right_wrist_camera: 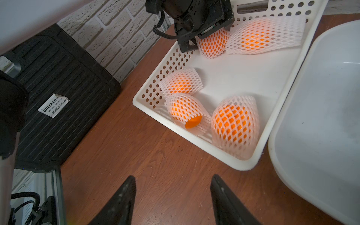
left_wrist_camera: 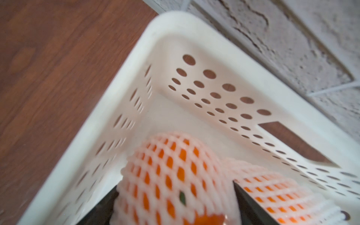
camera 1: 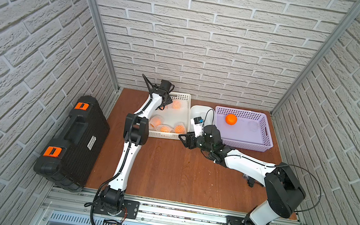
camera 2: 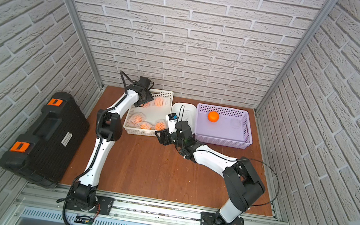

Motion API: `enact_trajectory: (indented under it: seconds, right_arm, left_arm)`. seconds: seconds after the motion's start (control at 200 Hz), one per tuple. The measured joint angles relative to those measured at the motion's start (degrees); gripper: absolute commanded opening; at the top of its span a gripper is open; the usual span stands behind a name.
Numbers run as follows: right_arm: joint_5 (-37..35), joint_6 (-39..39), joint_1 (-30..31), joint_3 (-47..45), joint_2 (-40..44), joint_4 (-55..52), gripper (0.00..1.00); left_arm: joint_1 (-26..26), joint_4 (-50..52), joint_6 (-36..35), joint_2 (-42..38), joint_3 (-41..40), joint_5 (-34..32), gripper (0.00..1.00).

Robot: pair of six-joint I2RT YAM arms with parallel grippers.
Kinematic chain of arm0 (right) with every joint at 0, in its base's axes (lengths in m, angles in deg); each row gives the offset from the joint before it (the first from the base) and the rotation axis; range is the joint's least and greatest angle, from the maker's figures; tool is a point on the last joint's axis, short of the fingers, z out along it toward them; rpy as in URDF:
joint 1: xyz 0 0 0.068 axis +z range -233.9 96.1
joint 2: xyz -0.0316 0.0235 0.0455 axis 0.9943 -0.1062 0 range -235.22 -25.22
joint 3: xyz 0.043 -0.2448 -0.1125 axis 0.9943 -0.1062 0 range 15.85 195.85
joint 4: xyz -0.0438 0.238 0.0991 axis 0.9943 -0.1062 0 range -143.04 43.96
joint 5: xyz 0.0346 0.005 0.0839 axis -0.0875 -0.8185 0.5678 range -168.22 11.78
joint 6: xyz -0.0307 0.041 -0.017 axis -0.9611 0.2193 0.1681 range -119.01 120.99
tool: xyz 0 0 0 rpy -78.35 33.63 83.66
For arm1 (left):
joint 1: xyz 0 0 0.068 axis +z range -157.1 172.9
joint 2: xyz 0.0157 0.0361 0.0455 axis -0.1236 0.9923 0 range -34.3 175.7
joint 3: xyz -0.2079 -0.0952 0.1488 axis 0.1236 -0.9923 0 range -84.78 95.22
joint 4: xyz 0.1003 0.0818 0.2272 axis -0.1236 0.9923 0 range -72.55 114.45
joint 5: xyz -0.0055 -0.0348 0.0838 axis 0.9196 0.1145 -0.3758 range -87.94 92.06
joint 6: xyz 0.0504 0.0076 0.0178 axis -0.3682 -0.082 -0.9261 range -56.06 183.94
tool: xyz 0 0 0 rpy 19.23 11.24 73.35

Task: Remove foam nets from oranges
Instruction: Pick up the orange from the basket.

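Lying in white basket [right_wrist_camera: 245, 166], five netted oranges [right_wrist_camera: 234, 126]; apart, one bare orange [camera 1: 231, 119].

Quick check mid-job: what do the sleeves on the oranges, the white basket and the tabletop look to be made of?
Sleeves: apparently soft white foam mesh, matte; the diamond holes stretch over the fruit and the ends flare.
Basket: looks like rigid moulded plastic, smooth with a slight sheen and round holes in the walls.
Tabletop: brown wood grain, low sheen; solid wood or laminate, cannot tell.

Netted oranges [right_wrist_camera: 235, 126] lie in the basket [right_wrist_camera: 243, 78] beside the tub [right_wrist_camera: 321, 107].
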Motion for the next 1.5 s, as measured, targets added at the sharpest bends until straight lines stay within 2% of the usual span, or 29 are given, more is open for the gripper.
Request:
enact_trajectory:
  seconds: [0.35, 0.49, 0.575, 0.825, 0.985, 1.095, 1.255, 1.5]
  right_arm:
    - [0.02, -0.04, 0.0, 0.0, 0.0, 0.0, 0.62]
    - [0.02, -0.04, 0.0, 0.0, 0.0, 0.0, 0.62]
    - [0.02, -0.04, 0.0, 0.0, 0.0, 0.0, 0.62]
    - [0.0, -0.04, 0.0, 0.0, 0.0, 0.0, 0.62]
    - [0.0, -0.04, 0.0, 0.0, 0.0, 0.0, 0.62]
    - [0.0, -0.07, 0.0, 0.0, -0.02, 0.0, 0.62]
    - [0.0, -0.09, 0.0, 0.0, -0.02, -0.02, 0.62]
    - [0.0, -0.13, 0.0, 0.35, -0.72, -0.33, 0.62]
  left_arm:
    - [0.11, -4.17, 1.11, 0.28, -0.26, 2.43, 0.7]
    - [0.11, -5.66, 1.07, 0.28, -1.05, 3.37, 0.84]
    - [0.11, -6.01, 0.98, 0.28, -1.16, 3.74, 0.88]
    - [0.48, -6.78, 0.63, 0.63, -1.2, 5.01, 0.87]
    - [0.87, -7.61, 0.52, 1.75, -1.2, 5.84, 0.84]
    - [0.92, -8.48, 0.04, 2.32, -1.2, 6.08, 0.74]
    - [0.92, -8.9, -0.35, 2.32, -1.2, 6.23, 0.65]
    - [0.92, -9.27, -0.28, 2.16, -1.27, 6.29, 0.63]
